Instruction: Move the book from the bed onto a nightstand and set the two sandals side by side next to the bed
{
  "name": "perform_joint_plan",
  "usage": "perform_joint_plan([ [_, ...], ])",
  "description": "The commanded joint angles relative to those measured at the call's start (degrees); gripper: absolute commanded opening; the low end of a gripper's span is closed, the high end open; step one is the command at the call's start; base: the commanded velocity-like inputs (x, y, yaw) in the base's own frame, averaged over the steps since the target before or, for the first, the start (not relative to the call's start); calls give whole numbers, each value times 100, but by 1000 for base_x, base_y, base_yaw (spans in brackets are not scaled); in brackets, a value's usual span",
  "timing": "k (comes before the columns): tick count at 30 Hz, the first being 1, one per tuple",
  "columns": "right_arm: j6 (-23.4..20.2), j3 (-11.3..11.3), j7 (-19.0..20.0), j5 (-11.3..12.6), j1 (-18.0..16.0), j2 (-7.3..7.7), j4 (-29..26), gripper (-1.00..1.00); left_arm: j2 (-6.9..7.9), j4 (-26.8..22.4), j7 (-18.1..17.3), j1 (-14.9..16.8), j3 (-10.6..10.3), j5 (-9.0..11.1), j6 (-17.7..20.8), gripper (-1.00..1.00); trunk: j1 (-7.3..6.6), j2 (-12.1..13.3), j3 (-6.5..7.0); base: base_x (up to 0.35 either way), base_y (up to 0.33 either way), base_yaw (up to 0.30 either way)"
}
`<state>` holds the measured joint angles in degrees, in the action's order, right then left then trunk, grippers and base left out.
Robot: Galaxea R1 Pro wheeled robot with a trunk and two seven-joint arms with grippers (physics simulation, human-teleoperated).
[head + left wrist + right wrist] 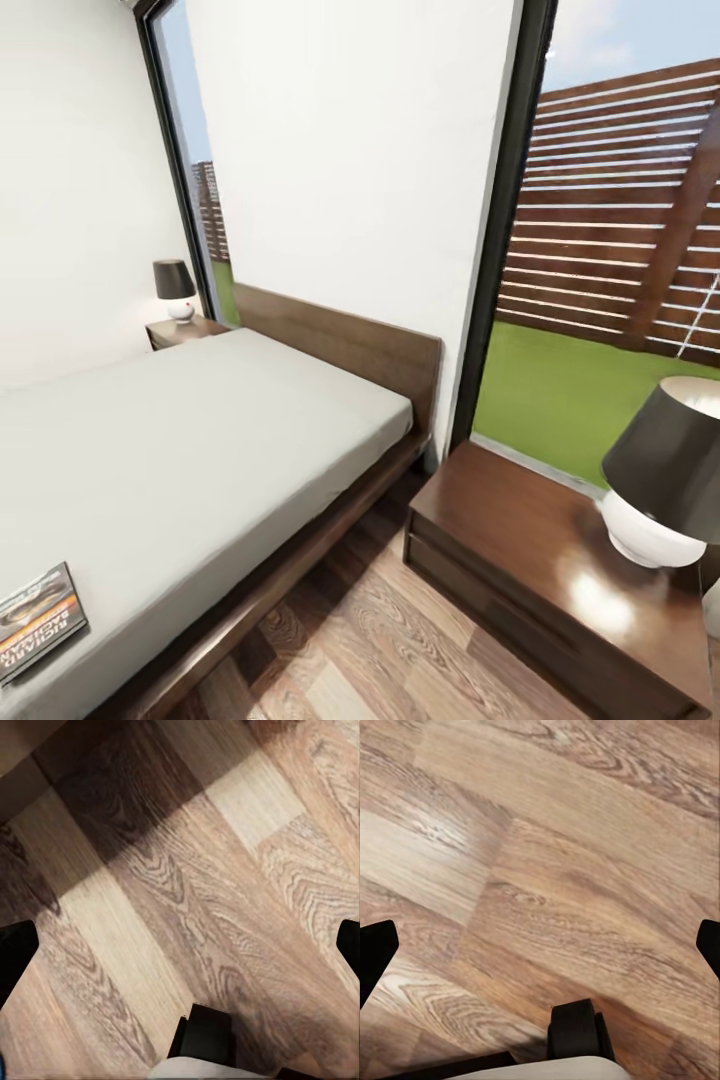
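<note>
From my head camera, the book (38, 617) lies at the bed's (200, 440) near left corner, cut off by the frame, its title hard to read. To the right stands the nightstand (520, 540), its lamp (665, 470) crowding the top; I could knock it when setting the book down. Both hands, left (180, 945) and right (540, 945), hang spread apart over bare floor (547, 870). I can't spot the sandals.
</note>
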<state>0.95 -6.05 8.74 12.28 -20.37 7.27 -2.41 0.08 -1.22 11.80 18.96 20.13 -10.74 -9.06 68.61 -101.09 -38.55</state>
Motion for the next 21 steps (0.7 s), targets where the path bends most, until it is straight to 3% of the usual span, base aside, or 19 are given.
perform_joint_plan([
  [1,10,-45,31,15,-2,2,4,100,-16,10,22,0,44,-58,-17,100,-1,-2,-5,0,0,285],
  [21,10,-44,31,20,-2,3,4,100,-24,-1,17,-42,54,-73,-43,100,-1,-2,-5,31,-30,285],
])
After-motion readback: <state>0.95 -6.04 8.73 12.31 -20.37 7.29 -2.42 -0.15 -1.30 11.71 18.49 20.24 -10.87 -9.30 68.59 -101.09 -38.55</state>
